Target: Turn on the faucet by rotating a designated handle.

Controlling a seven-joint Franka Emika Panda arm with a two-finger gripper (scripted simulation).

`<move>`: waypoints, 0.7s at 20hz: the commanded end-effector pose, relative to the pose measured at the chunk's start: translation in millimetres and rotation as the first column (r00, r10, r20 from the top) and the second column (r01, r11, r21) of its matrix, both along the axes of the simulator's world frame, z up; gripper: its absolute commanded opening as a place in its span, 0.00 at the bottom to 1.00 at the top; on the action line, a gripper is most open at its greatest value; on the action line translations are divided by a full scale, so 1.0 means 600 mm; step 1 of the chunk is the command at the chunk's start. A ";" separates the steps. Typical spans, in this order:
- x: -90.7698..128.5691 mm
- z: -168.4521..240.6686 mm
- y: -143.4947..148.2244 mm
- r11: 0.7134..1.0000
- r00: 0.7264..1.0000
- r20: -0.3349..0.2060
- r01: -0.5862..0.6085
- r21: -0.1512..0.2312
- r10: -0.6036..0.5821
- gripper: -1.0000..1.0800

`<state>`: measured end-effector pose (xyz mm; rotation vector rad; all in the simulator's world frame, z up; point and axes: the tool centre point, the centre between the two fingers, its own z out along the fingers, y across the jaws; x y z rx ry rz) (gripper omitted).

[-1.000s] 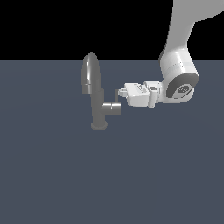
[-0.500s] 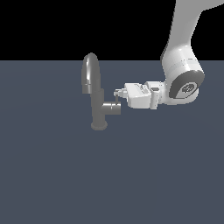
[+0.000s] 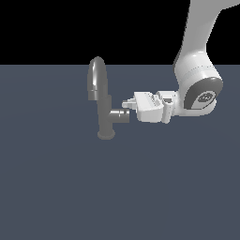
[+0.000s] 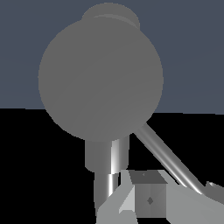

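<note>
The grey faucet (image 3: 105,117) stands on the dark floor, its arched spout (image 3: 97,79) rising above the body. A short side stub (image 3: 120,115) points toward the exterior view's right. My gripper (image 3: 127,104) lies level with the stub's end and just above it, fingers together and holding nothing. In the wrist view the stub's round end face (image 4: 100,78) fills the picture. The handle (image 4: 164,157), a thin rod, slants away from it past my fingertips (image 4: 148,199). Whether a finger touches the rod I cannot tell.
The white arm (image 3: 199,89) comes in from the exterior view's right and rises out of the frame. The flat dark grey floor (image 3: 117,197) spreads around the faucet, with a black background behind it.
The gripper has moved slightly down in the exterior view, closing in on the stub's end. The faucet's handle has turned.
</note>
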<state>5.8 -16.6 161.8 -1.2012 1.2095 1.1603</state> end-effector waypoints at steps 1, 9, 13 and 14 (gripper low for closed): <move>-0.029 -0.020 -0.001 1.000 1.000 -0.020 -0.005 0.006 0.005 0.00; -0.043 -0.038 0.001 1.000 1.000 -0.002 -0.005 0.004 0.005 0.00; -0.057 -0.080 0.000 1.000 1.000 -0.011 -0.005 0.005 0.006 0.00; -0.060 -0.091 0.000 1.000 1.000 -0.013 -0.006 0.005 0.006 0.00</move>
